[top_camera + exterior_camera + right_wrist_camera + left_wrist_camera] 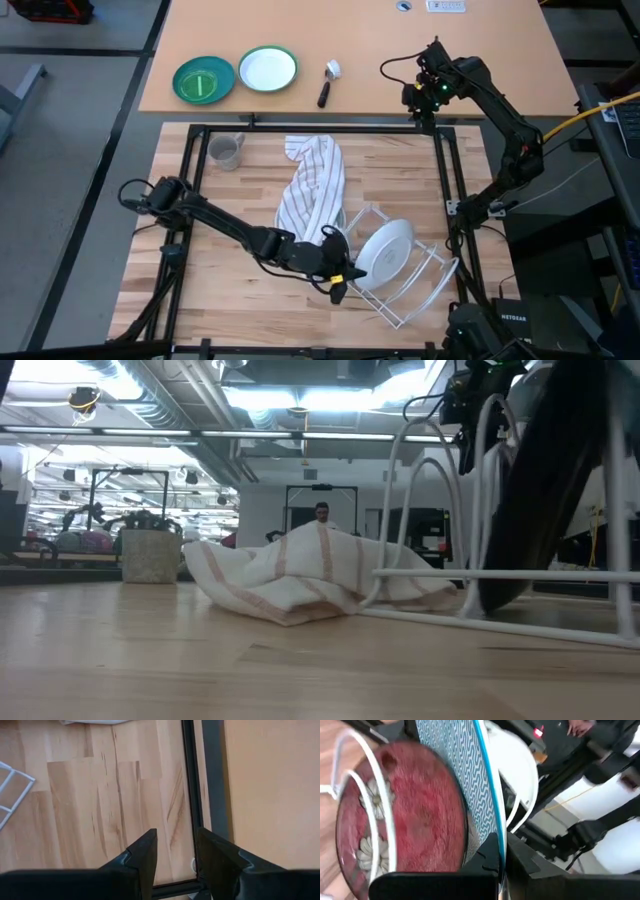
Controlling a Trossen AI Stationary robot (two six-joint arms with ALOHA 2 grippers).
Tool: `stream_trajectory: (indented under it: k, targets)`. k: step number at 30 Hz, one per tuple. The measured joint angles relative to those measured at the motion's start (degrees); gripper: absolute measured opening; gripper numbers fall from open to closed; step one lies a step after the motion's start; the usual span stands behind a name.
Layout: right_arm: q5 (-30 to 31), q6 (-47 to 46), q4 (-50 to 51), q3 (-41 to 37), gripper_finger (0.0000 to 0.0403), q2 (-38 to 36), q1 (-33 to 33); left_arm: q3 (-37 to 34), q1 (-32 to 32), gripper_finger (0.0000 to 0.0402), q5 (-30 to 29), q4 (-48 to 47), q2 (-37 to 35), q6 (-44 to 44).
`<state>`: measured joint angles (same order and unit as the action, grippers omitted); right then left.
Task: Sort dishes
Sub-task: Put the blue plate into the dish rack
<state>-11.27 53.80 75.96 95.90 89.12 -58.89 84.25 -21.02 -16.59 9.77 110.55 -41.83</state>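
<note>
At five o'clock we see a white wire rack (420, 290) holding upright round plates: glossy white (385, 250), wavy-patterned light blue (465, 775), matte dark red (420, 815); our left gripper (338, 285) pinches the blue rim; right gripper (175, 855), parted, waits at one o'clock

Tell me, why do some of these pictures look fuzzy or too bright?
In the left wrist view the red plate and blue plate sit so near the lens that they look soft. In the low view the ceiling lights glare white, and the rack shows up close and large. The high view is evenly lit.
</note>
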Motion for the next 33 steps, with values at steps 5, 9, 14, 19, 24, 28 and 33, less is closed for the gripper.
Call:
stream_trajectory:
  k: [5,9,14,19,24,28,33]
  targets:
    - [-0.4,-1.1,-0.1,0.0,0.0145,0.0,0.0,0.0,0.2,0.0,0.3,-0.1,2.4,1.6]
    - [-0.4,-1.4,-0.8,0.0,0.0145,0.0,0.0,0.0,1.0,0.0,0.5,-0.3,3.4,2.1]
    - [-0.4,-1.4,-1.1,0.0,0.0145,0.0,0.0,0.0,2.3,0.0,0.3,-1.2,4.3,3.9]
    - [-0.4,-1.5,-1.1,0.0,0.0145,0.0,0.0,0.0,3.1,0.0,-0.3,-2.5,4.9,3.3]
    - [-0.4,-1.4,-1.1,0.0,0.0145,0.0,0.0,0.0,3.1,0.0012,-0.6,-2.0,5.0,3.2]
    - [-0.4,-1.2,-1.1,0.0,0.0145,0.0,0.0,0.0,3.1,0.0026,-0.7,-1.7,5.0,3.3]
    - [-0.4,-1.1,-1.1,0.0,0.0145,0.0,0.0,0.0,3.1,0.004,-0.3,0.1,4.8,2.8]
